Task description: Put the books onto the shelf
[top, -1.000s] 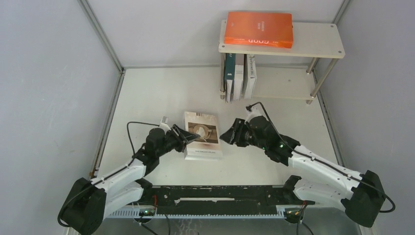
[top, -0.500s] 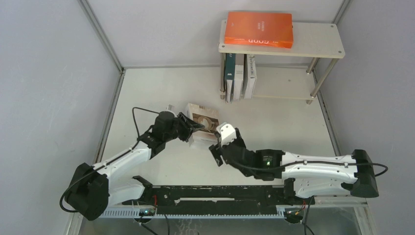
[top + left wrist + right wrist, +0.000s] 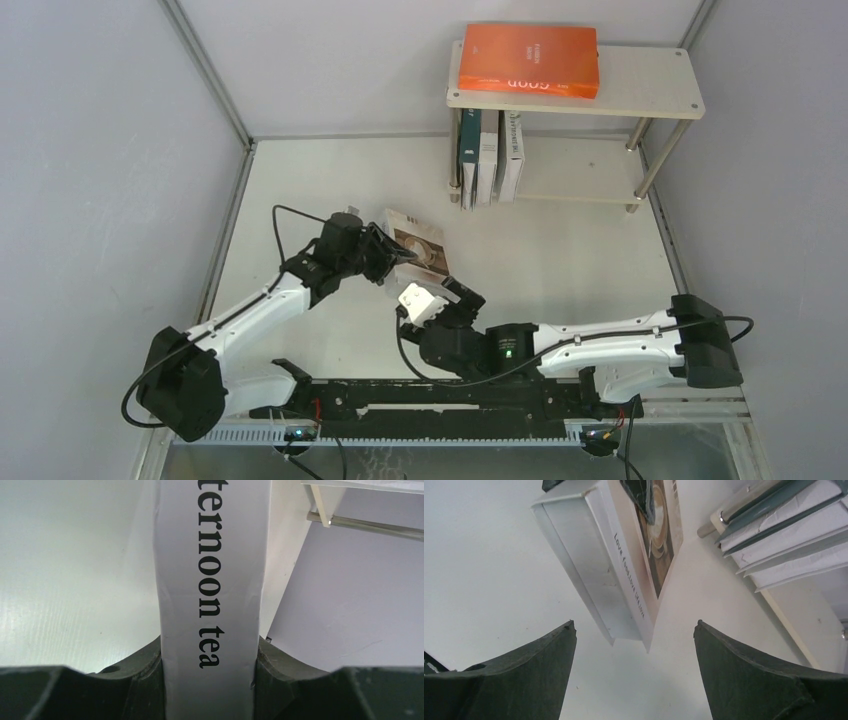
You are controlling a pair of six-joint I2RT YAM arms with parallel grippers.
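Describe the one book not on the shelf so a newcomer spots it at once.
Start at the white table, in front of the two-level shelf. Near the table's middle, the left tool grips a thick white book across its spine, held tilted. Unlike the orange book lying on top and the three upright books below, its cover shows a coffee cup.

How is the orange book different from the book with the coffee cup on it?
The orange book is bright orange all over; the coffee book is white with a cup photo. The orange book lies flat on the shelf's top board; the coffee book is tilted up over the table. Nothing holds the orange book; the left gripper clamps the coffee book. Both have printed spines.
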